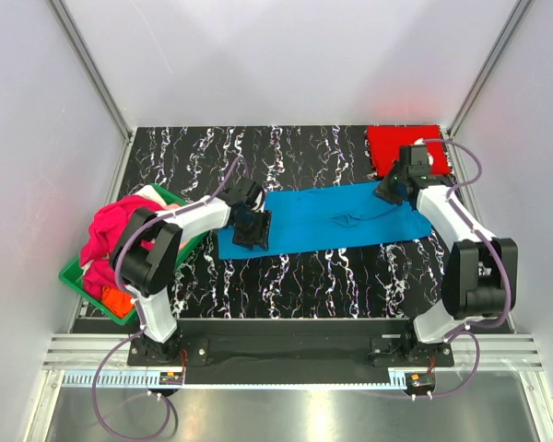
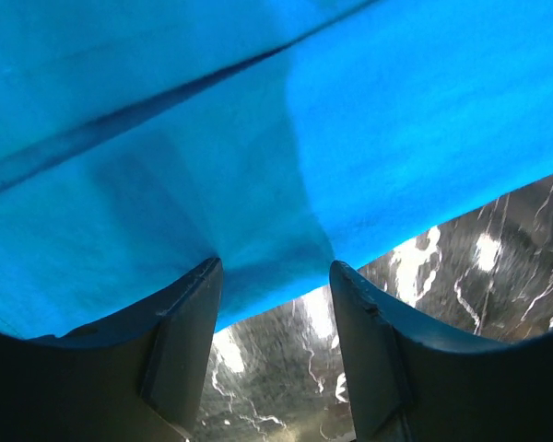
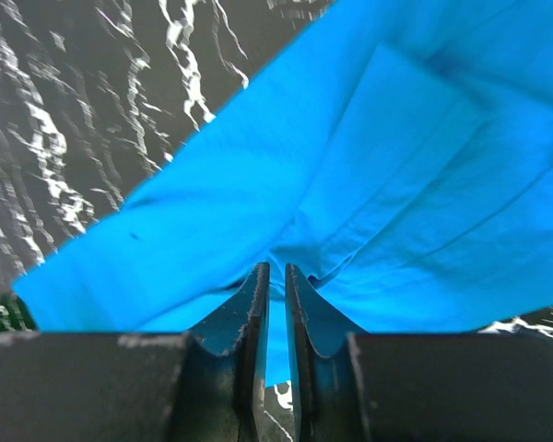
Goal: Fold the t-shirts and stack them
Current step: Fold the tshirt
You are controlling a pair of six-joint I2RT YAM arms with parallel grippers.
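A bright blue t-shirt [image 1: 332,221] lies folded into a long strip across the middle of the table. My left gripper [image 1: 252,230] is at its left end. In the left wrist view it [image 2: 275,267] is open, its fingertips [image 2: 192,313] straddling the near edge of the blue cloth [image 2: 258,138]. My right gripper [image 1: 387,191] is at the strip's far right corner. In the right wrist view it [image 3: 276,269] is nearly shut and empty, above the blue cloth [image 3: 369,157]. A folded red t-shirt [image 1: 401,147] lies at the back right. Magenta-pink [image 1: 106,235] and orange [image 1: 118,299] t-shirts are heaped at the left.
A green plastic basket [image 1: 74,276] at the left table edge holds the heaped shirts. The tabletop [image 1: 295,157] is black marble-patterned, with white walls and metal posts on three sides. Purple cables loop off both arms.
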